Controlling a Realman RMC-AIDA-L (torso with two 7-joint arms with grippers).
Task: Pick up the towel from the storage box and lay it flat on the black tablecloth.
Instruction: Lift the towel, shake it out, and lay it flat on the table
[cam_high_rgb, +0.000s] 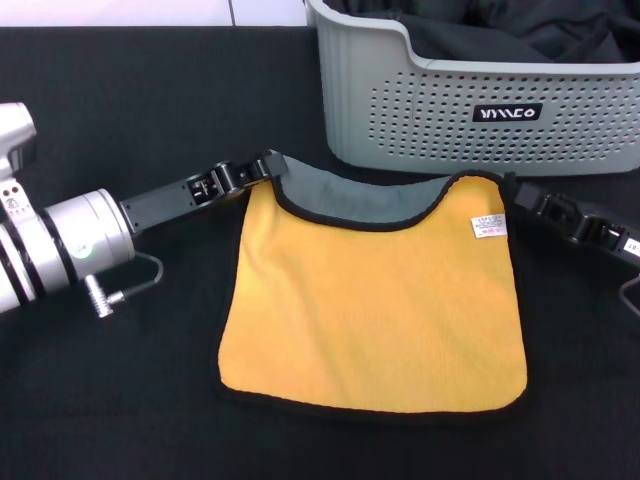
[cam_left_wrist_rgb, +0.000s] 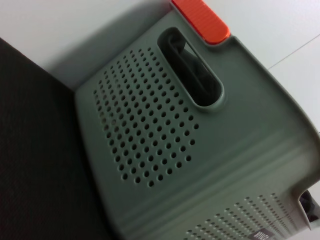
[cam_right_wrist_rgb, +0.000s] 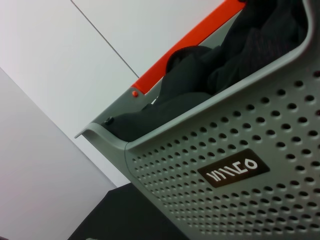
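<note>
The towel (cam_high_rgb: 375, 300) lies yellow-orange face up on the black tablecloth (cam_high_rgb: 130, 380), just in front of the storage box (cam_high_rgb: 430, 110). Its far edge sags between the two far corners and shows a strip of the grey face; the white tag is at the far right corner. My left gripper (cam_high_rgb: 268, 166) is shut on the far left corner, low over the cloth. My right gripper (cam_high_rgb: 518, 192) is at the far right corner, shut on it, its fingertips partly hidden by the towel. The wrist views show only the box (cam_left_wrist_rgb: 150, 130) (cam_right_wrist_rgb: 240, 150), not the towel.
Plain black fabric (cam_high_rgb: 520, 35) fills the box and also shows in the right wrist view (cam_right_wrist_rgb: 220, 60). The box has an orange rim piece (cam_left_wrist_rgb: 202, 20) and a black label (cam_high_rgb: 507, 112). A white surface lies beyond the tablecloth's far edge.
</note>
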